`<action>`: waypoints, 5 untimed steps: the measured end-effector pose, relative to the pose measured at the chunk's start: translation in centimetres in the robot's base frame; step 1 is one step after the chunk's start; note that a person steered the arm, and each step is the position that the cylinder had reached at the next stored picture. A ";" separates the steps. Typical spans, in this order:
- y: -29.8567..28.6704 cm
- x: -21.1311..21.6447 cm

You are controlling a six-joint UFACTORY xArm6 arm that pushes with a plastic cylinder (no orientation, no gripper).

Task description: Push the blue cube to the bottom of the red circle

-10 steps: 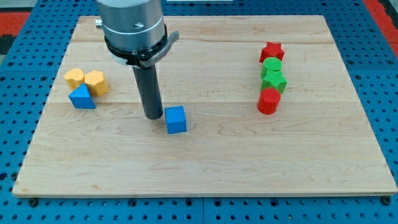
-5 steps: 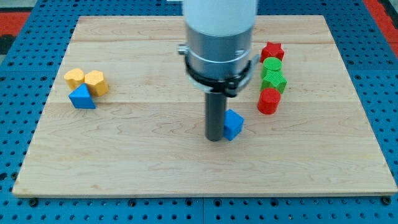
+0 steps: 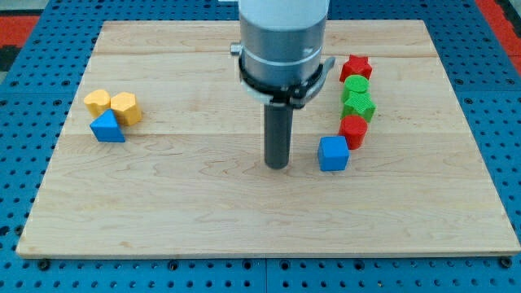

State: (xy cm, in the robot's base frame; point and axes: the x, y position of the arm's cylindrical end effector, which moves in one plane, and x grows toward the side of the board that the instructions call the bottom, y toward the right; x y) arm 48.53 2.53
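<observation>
The blue cube [image 3: 334,154] lies on the wooden board [image 3: 260,220], right of centre. It sits just below and left of the red circle [image 3: 354,131], touching or almost touching it. The red circle is the lowest block of a column at the view's right. My tip [image 3: 277,166] is down at the board to the left of the blue cube, about a cube's width away and not touching it.
Above the red circle stand two green blocks [image 3: 357,104] [image 3: 356,85] and a red star [image 3: 356,67]. At the view's left sit two yellow blocks [image 3: 98,102] [image 3: 125,107] and a blue triangle [image 3: 107,127].
The blue cube has slid right from the board's middle to beside the red circle. My tip pushed it there, then drew back and is still moving, apart from it.
</observation>
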 end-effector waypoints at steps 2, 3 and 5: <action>2.3 -0.3; 4.1 -0.3; 6.6 -0.3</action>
State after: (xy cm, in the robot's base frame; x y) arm 48.20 9.12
